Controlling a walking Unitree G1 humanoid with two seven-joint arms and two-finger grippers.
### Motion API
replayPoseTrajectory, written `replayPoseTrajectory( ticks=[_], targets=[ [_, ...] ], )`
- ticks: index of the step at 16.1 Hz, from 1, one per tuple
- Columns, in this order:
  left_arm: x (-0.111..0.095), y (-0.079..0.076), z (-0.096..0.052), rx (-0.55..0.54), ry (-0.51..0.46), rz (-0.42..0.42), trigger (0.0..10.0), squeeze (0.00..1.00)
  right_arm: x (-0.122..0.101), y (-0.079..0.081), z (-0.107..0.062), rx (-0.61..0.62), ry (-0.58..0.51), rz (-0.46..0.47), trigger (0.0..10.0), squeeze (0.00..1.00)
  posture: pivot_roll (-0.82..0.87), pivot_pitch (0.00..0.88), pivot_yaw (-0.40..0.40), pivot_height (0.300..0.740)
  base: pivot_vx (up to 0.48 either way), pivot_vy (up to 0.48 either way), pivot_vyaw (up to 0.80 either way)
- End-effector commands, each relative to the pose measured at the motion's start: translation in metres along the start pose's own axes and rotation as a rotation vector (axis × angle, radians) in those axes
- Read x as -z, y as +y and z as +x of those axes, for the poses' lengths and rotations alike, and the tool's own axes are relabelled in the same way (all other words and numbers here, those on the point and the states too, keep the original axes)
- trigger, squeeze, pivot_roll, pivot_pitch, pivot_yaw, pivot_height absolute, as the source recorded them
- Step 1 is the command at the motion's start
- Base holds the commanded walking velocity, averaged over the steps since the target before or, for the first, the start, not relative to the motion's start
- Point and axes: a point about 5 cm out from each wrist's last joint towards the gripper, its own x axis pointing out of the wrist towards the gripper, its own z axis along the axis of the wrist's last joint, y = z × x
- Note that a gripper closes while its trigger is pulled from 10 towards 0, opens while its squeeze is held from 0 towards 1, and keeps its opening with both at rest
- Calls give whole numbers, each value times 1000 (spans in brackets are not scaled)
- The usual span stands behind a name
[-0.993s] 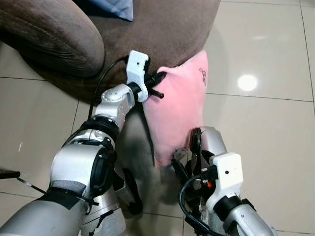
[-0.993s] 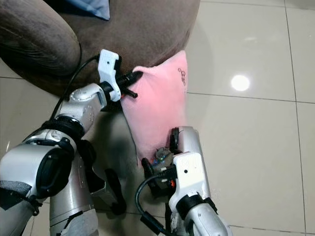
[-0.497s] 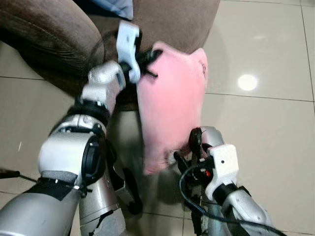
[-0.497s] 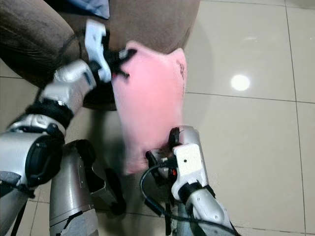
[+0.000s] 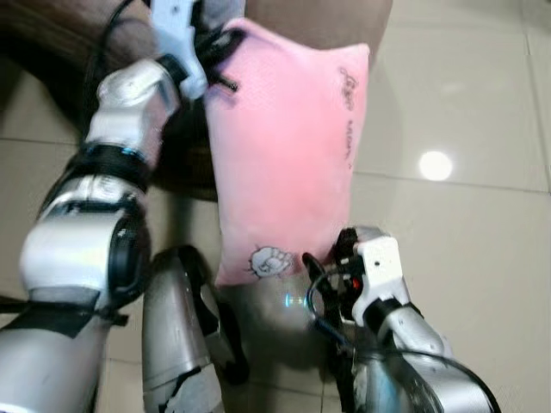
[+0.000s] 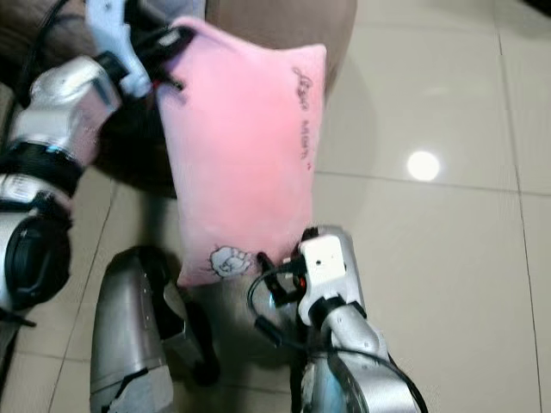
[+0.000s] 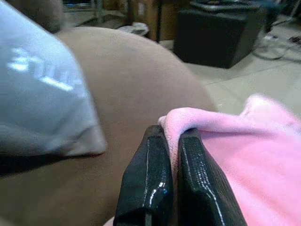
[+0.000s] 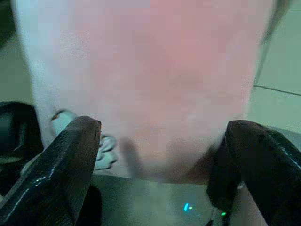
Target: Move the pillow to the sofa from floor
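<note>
A pink pillow point(image 5: 284, 146) with a small printed figure near its lower corner hangs off the floor in front of the brown sofa point(image 6: 284, 21). My left gripper point(image 5: 215, 39) is raised at the sofa's edge and shut on the pillow's upper corner. The left wrist view shows its two fingers point(image 7: 150, 160) pinching the pink fabric point(image 7: 254, 155) above the sofa seat point(image 7: 122, 84). My right gripper point(image 5: 331, 258) sits low at the pillow's bottom edge. Its open fingers point(image 8: 70, 165) stand wide apart just under the pillow point(image 8: 155, 70).
Glossy beige floor tiles point(image 5: 465, 215) spread out to the right, with a bright light reflection point(image 5: 436, 163). A grey-blue cushion point(image 7: 37, 94) lies on the sofa. My silver leg point(image 5: 176, 344) stands below the pillow. A black box point(image 7: 216, 28) sits beyond the sofa.
My left gripper has risen toward the sofa with the pillow's corner, so the pillow now hangs higher and flatter. The right gripper stayed low by the bottom edge.
</note>
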Motion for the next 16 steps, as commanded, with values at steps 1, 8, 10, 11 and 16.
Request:
replayPoseTrajectory(
  ticks=[1, 8, 10, 11, 16],
  targets=[
    [-18, 23, -16, -109, -76, 76, 0, 0, 5, -5, 1, 41, 7, 12, 10000, 0, -88, 180, 66, 478, 0, 0, 0],
    [69, 27, -58, -345, 98, -59, 0, 0, -9, -26, 30, 125, -72, -32, 10000, 0, -14, 92, 16, 478, 0, 0, 0],
    [87, 17, -61, -359, 135, -99, 0, 0, -8, -21, 35, 116, -81, -25, 10000, 0, -4, 88, 5, 478, 0, 0, 0],
    [93, 14, -63, -371, 145, -114, 0, 0, -8, -20, 36, 113, -87, -27, 10000, 0, -4, 88, 2, 478, 0, 0, 0],
    [131, -29, -66, -393, 178, -224, 0, 0, -14, -18, 43, 47, -133, 23, 10000, 0, 4, 71, -47, 518, 0, 0, 0]
  ],
)
